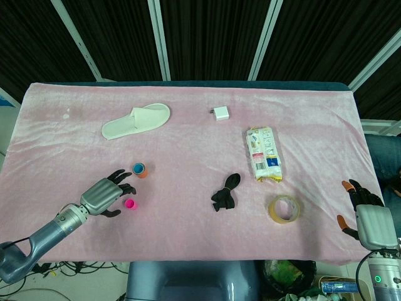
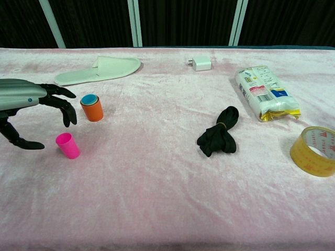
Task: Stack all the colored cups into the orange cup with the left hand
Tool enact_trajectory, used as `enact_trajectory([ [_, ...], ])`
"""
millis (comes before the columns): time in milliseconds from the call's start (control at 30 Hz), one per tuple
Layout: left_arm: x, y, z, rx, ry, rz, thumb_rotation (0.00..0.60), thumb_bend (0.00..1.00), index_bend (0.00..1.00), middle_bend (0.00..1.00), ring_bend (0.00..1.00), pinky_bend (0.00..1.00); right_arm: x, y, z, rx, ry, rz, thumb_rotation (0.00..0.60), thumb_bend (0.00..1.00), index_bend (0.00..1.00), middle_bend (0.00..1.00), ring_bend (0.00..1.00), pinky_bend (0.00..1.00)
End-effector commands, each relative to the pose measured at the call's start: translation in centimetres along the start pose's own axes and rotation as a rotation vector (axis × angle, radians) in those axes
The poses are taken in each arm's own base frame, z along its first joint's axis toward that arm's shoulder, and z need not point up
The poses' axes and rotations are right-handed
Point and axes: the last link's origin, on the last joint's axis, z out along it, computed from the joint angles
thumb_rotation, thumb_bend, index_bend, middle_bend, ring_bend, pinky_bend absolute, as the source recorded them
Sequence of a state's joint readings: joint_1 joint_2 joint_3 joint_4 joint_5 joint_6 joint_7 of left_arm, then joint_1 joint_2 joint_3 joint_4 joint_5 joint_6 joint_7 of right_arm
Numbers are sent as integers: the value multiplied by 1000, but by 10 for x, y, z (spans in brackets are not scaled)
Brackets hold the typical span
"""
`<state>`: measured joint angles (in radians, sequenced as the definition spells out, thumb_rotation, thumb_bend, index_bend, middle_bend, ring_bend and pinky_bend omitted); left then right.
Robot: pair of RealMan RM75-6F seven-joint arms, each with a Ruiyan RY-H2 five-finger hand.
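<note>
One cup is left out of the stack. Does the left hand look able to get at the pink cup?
Probably yes. The left hand hovers open just beside the pink cup, nothing between them; the orange cup stands clear behind.

A table draped in a pink velvety cloth [image 1: 188, 119] carries everything. At its left stand an orange cup [image 2: 93, 110] with a teal cup nested inside and a separate pink cup [image 2: 68, 145], with a white slipper [image 1: 136, 121] behind them. Further right lie a white charger [image 1: 220, 113], a black bundled cloth [image 2: 220, 132], a snack packet [image 1: 264, 153] and a tape roll [image 1: 284, 209].
</note>
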<state>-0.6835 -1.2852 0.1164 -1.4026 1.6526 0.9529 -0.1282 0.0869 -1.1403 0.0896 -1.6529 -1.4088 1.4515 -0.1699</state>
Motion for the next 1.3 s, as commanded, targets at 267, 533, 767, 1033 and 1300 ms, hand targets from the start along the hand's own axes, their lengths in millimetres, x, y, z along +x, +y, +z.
enact_trajectory([
  [267,-6,3,13,-23,-15,1,600,312,363,415,0,0,0,0,0,-3,-1,3,600,255,162,97,175,239],
  [533,-8,2,13,-21,-11,3,600,370,453,477,0,0,0,0,0,-3,-4,5,600,256,162,98,175,239],
  [767,-1,0,9,-23,37,3,600,416,516,524,0,0,0,0,0,-4,0,5,600,256,162,98,175,239],
  [1033,34,-14,4,15,156,-28,600,420,511,518,0,0,0,0,0,-3,-3,3,600,255,162,97,175,239],
  [1300,71,-33,20,70,219,-76,600,420,511,514,0,0,-1,0,0,-3,-4,0,600,255,162,97,175,239],
])
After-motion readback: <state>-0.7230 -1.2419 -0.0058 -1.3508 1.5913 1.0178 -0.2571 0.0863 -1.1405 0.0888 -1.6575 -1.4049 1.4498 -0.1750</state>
